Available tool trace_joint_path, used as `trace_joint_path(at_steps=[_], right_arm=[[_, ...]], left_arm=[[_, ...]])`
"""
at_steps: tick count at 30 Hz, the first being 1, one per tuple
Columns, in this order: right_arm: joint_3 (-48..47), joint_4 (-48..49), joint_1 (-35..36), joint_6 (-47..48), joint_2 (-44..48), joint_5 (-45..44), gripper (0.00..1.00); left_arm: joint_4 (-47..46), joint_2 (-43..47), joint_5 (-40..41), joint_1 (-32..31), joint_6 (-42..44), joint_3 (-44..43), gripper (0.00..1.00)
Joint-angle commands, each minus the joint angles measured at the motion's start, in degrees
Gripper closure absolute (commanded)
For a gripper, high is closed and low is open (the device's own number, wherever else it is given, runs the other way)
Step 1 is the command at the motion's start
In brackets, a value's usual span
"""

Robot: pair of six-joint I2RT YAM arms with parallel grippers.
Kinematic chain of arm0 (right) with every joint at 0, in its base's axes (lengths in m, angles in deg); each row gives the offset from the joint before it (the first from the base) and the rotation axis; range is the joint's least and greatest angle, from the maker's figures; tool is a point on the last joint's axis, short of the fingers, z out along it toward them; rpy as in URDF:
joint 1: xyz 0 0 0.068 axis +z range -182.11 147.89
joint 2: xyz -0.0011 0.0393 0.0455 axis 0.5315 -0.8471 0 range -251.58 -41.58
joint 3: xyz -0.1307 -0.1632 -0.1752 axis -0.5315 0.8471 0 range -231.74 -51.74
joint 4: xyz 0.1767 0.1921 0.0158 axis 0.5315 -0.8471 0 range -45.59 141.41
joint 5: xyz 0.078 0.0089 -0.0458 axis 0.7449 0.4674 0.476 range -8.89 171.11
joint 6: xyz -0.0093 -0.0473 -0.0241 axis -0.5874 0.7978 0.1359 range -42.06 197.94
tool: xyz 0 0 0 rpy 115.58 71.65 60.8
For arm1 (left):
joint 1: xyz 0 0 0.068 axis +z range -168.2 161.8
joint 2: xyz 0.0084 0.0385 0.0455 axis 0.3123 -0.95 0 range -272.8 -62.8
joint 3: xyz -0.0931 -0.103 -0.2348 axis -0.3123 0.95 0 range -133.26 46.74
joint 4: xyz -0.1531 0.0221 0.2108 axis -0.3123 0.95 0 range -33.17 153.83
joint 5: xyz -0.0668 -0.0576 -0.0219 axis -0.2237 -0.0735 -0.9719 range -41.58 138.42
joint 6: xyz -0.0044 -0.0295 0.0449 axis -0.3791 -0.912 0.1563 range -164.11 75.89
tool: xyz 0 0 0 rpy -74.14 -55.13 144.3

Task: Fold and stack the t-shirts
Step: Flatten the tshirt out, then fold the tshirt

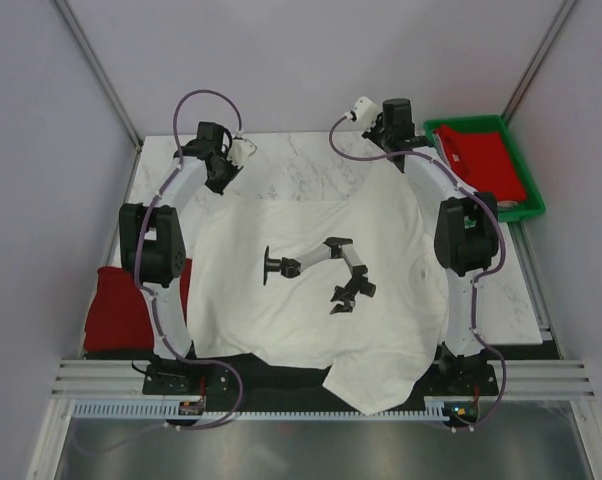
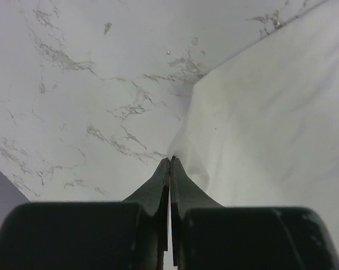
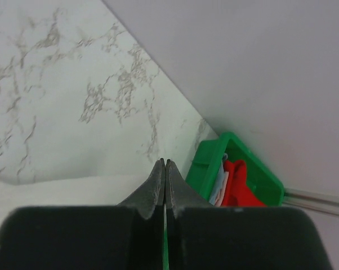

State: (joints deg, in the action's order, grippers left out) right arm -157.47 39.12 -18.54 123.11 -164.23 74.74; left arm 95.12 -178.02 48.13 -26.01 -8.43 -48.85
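A large white t-shirt [image 1: 311,290] with a dark print [image 1: 326,270] lies spread flat over the middle of the marble table, its near edge hanging over the front. My left gripper [image 1: 219,184] is shut at the shirt's far left corner. In the left wrist view the cloth [image 2: 271,112] rises in a small peak into the closed tips [image 2: 170,160]. My right gripper [image 1: 399,152] is shut at the far right corner. In the right wrist view the cloth edge [image 3: 57,188] ends at the closed tips [image 3: 165,162]. A red t-shirt [image 1: 116,305] lies at the table's left edge.
A green plastic tray [image 1: 463,123] at the back right holds red cloth [image 1: 481,160]. It also shows in the right wrist view [image 3: 210,154], close to the right of the fingers. Bare marble [image 1: 301,165] lies beyond the shirt. Walls enclose the table.
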Motion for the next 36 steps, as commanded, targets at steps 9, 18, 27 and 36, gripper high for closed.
trace_joint_path(at_steps=[9,18,27,36], right_arm=[[-28.3,5.1,-2.0,-1.0,-19.2,-4.8,1.00],[-33.0,14.4,-3.0,2.9,-24.8,-4.4,1.00],[-30.9,15.2,-3.5,2.6,-23.0,-4.6,1.00],[-10.0,10.7,-3.5,5.0,-7.5,-4.1,1.00]], left_arm=[[-3.1,-10.5,4.5,2.5,-4.6,-18.3,0.98],[-3.2,-16.7,6.7,3.1,-5.3,-27.8,0.98],[-4.8,-18.9,7.6,3.2,-4.6,-33.2,0.98],[-4.9,-10.5,2.9,3.5,-2.8,-19.8,0.98]])
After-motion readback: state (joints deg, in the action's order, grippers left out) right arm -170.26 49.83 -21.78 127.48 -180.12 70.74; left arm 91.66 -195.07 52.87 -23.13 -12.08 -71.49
